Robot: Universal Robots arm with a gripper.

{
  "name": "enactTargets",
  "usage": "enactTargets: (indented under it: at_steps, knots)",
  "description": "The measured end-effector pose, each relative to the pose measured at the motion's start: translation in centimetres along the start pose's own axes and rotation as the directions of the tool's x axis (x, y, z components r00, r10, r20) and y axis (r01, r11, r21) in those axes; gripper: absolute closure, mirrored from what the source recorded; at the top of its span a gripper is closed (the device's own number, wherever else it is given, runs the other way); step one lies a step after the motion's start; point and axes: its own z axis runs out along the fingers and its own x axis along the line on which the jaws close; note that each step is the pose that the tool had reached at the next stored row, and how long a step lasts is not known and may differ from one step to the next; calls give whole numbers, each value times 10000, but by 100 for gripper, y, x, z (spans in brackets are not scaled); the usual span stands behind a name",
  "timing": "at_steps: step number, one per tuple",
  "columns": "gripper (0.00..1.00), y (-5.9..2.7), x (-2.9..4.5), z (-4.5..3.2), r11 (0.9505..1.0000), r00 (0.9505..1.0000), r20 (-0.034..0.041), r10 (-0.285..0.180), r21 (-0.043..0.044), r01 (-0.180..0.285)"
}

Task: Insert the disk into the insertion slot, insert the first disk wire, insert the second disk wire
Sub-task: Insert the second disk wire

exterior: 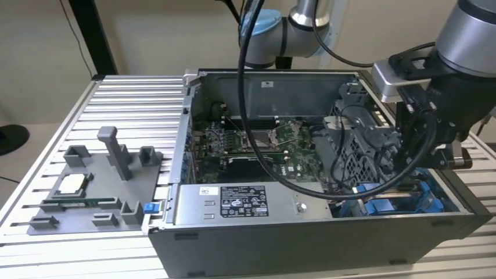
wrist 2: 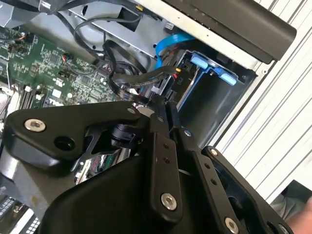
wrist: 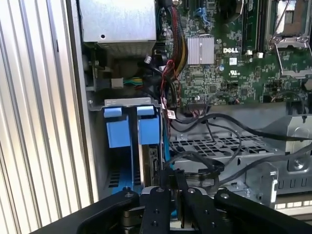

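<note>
Black metal fingers (wrist: 168,183) pinch shut on a black wire connector (wrist 2: 160,87) beside the blue-railed insertion slot (wrist: 131,126).

Plain beige wall (exterior: 155,35), black upright post (exterior: 93,35), ribbed aluminium table (exterior: 132,110), pale floor (exterior: 20,168) beside it

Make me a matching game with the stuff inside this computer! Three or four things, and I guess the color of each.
Things:
1. motherboard
2. insertion slot's tabs
3. gripper
4. power-supply box

Colours:
A. black
B. silver with a label
C. green
D. bright blue

Pairs: 1-C, 2-D, 3-A, 4-B
</note>
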Motion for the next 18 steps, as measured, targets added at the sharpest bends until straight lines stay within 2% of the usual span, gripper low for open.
enactTargets:
  at_steps: [5, 7, 10, 13, 15, 18]
  knots:
    - [100, 132, 77, 38, 10000, 10000, 8, -6, 67, 6]
    - [100, 147, 105, 49, 9998, 10000, 26, -19, 185, 18]
    - [100, 150, 125, 58, 9988, 10000, 70, -61, 482, 58]
    - [100, 152, 153, 71, 9975, 9999, 108, -98, 706, 90]
    - [100, 153, 164, 89, 9967, 9999, 125, -120, 799, 110]
    - [100, 159, 175, 133, 9961, 9998, 128, -140, 868, 129]
